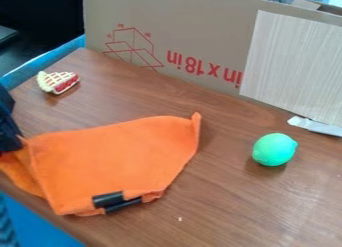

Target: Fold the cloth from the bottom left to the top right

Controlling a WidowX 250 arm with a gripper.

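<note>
Tool [8,127] at left edge, beside the cloth's raised left corner; can't tell its grip state. Orange cloth [117,161] partly folded on tabletop [220,211], left of green lime [274,149].

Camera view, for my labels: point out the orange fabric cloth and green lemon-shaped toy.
Orange fabric cloth [117,158]: camera view, its broad middle.
Green lemon-shaped toy [274,149]: camera view, its rounded body's middle.

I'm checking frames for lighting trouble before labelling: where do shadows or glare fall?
Camera view: a soft shadow under the green lime, mostly toward its lower left; another below the pie slice; a faint one right of the orange cloth's raised corner; a pale sheen on the table toward the lower right.
</note>
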